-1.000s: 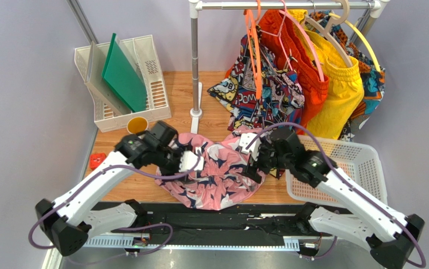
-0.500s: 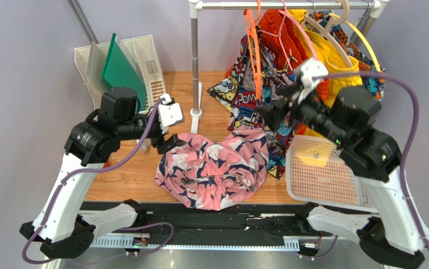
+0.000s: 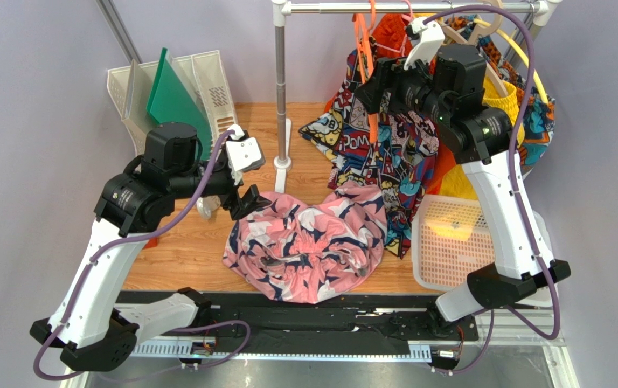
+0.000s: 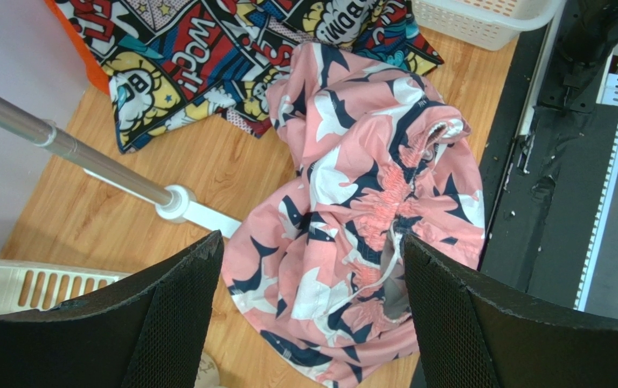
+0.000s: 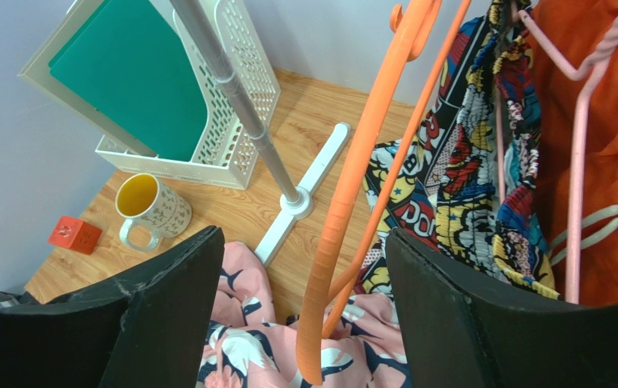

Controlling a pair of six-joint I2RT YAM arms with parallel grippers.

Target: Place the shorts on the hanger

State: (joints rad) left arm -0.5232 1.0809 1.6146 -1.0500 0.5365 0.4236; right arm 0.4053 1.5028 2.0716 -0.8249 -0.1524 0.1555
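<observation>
Shorts point(image 3: 304, 242) heaped on table point(image 3: 190, 263), L tool point(image 4: 308, 250) & R tool point(image 5: 304, 242) both spread, green board point(image 3: 176, 105) in white rack point(image 3: 223, 121).

Left arm point(image 3: 97, 267), right arm point(image 3: 506, 210): white link shells, black joint housings, black bases. 1 purple cable point(image 3: 530, 56) along each. White camera block point(image 3: 245, 152) on each wrist. Left pincer point(image 4: 313, 240), right pincer point(image 5: 305, 232): broad matte-black fingers point(image 4: 158, 323); mesh texture on left's.

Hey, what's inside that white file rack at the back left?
A green board stands tilted in the white rack. The slot floors under it are covered, so anything else there is hidden.
</observation>
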